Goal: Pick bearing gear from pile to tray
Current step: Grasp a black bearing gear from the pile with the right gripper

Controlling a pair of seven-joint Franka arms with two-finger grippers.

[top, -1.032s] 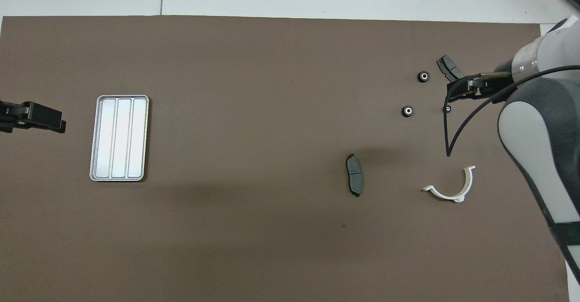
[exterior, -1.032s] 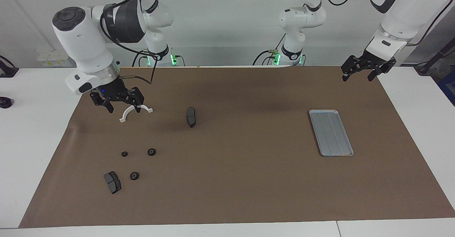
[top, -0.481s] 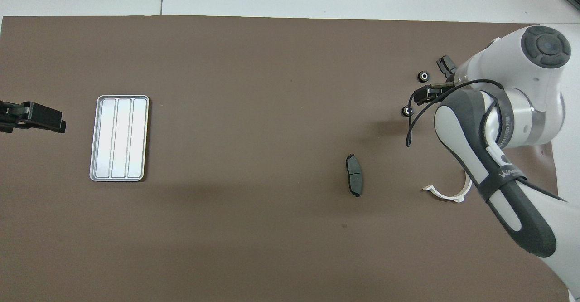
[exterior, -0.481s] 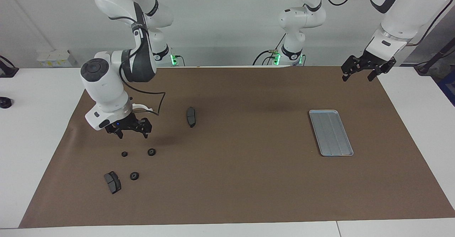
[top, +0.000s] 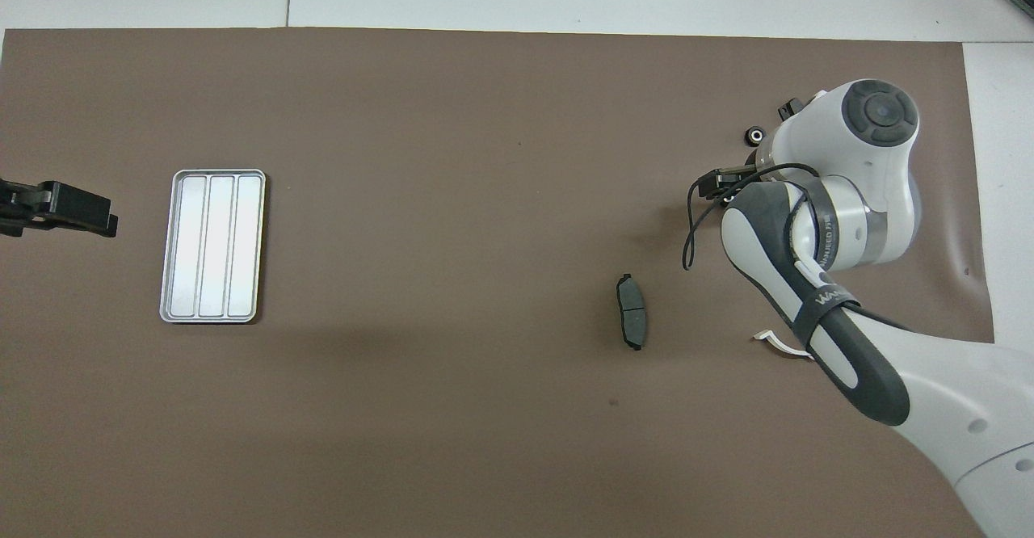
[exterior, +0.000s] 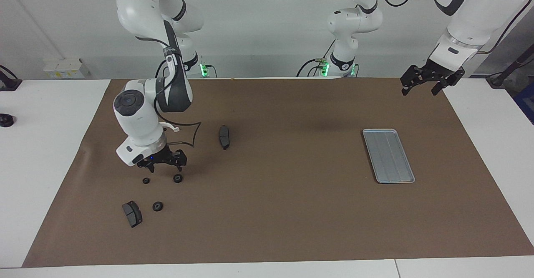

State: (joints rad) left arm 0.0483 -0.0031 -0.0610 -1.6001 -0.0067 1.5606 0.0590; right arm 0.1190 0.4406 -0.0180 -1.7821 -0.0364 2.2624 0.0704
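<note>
The pile lies toward the right arm's end of the brown mat: three small black rings point(exterior: 178, 178) point(exterior: 145, 180) point(exterior: 157, 206), a dark grey pad point(exterior: 132, 213) and another pad point(exterior: 224, 137) nearer the middle. My right gripper point(exterior: 164, 168) hangs open low over the mat, one fingertip just above the first ring, nothing between its fingers. In the overhead view the right arm hides two rings; one ring point(top: 756, 134) shows. The silver tray point(exterior: 388, 155) point(top: 214, 245) lies bare toward the left arm's end. My left gripper point(exterior: 420, 87) point(top: 56, 208) waits open in the air beside the tray's end of the mat.
A white half-ring bracket point(exterior: 170, 125) is mostly hidden by the right arm; only its tip point(top: 774, 341) shows from above. The mat's edge and white table run around it. A black cable loops from the right wrist.
The right arm has come almost straight down over the rings. Its gripper stayed open. The left arm has not moved.
</note>
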